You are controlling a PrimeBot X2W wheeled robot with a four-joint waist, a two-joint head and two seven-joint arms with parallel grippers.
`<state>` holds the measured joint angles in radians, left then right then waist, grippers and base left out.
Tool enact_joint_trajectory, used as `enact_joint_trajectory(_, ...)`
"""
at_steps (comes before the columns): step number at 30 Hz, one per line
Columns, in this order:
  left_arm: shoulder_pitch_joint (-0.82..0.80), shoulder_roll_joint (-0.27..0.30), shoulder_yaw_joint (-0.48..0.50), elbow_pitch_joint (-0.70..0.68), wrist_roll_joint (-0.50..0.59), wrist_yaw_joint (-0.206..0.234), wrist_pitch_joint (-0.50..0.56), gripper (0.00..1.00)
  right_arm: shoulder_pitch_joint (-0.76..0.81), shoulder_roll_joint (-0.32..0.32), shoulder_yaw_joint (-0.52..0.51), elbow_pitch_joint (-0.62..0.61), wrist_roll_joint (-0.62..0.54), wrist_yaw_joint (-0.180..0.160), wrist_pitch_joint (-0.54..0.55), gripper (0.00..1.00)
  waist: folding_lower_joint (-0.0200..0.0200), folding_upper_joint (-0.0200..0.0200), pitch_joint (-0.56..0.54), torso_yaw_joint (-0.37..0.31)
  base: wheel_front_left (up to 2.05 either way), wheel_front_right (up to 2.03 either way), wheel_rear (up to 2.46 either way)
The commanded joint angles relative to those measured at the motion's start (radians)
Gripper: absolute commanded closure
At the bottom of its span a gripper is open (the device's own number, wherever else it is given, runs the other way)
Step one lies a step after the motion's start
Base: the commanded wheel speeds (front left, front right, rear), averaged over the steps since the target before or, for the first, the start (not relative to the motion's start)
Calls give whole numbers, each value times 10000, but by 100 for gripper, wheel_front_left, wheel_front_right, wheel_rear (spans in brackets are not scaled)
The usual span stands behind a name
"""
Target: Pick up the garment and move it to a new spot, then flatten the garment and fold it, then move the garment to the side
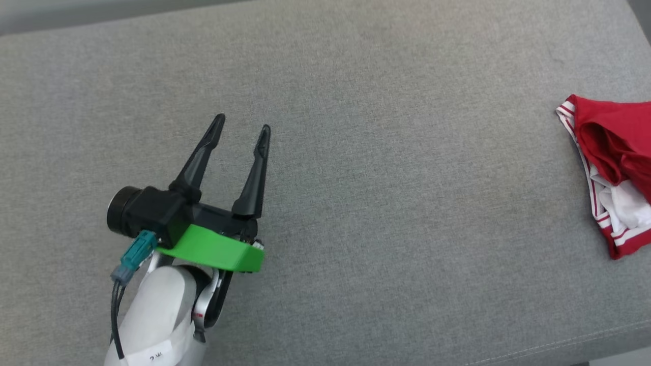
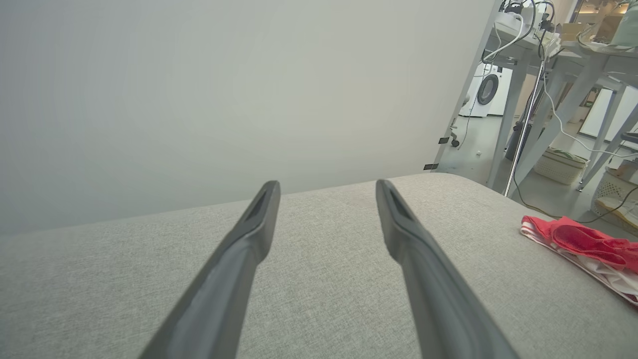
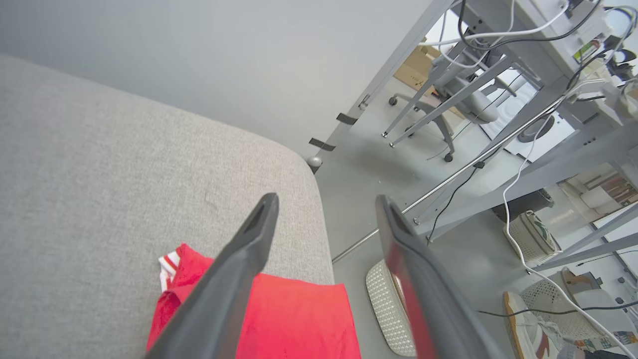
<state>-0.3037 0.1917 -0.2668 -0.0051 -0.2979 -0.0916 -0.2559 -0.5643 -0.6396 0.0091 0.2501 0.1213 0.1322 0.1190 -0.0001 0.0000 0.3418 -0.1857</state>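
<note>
Garment [image 1: 610,147] bunched at far right edge of tabletop [image 1: 356,152], long side running near-to-far along that edge. Right claw [image 3: 325,199] way nearer: hangs right over it, fingers spread, nothing in them, red cloth just below. Left claw [image 1: 242,127] spread too, empty, well apart on left. My guess: right arm's job. White basket [image 3: 386,304] on floor beside tabletop, contents can't tell.

We see bright, even, diffuse light and barely any shadow on the grey cushion [image 1: 356,152]; both wrist views bow at their edges, with bright glare far right
</note>
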Motion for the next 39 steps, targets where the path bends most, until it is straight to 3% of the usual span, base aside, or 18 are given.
enact_joint_trajectory(1,226,-66,196,56,-68,37,-57,0,309,399,-109,-409,180,-15,-103,0,1,0,-1186,536,0,0,0)
enact_joint_trajectory(10,1382,-599,1089,575,-181,9,-58,0,2515,2901,-635,-2721,323,-15,-1324,0,1,0,-2141,1159,0,0,0)
enact_joint_trajectory(16,2066,-850,1371,902,-68,-76,-58,0,3896,4413,-860,-2942,452,-15,-2193,0,1,0,-2582,1554,0,0,0)
enact_joint_trajectory(20,2351,-991,1505,1100,105,-133,-58,0,4840,5032,-876,-2765,387,-15,-2766,0,1,0,-2798,1795,0,0,0)
enact_joint_trajectory(28,2703,-1188,1837,1069,378,-287,-58,0,5621,5528,-682,-2316,181,-15,-3365,0,1,0,-2953,1929,0,0,0)
enact_joint_trajectory(39,2856,-1337,1982,927,492,-379,-59,0,5595,5562,-554,-1986,48,-15,-3558,0,1,0,-2962,1880,0,0,0)
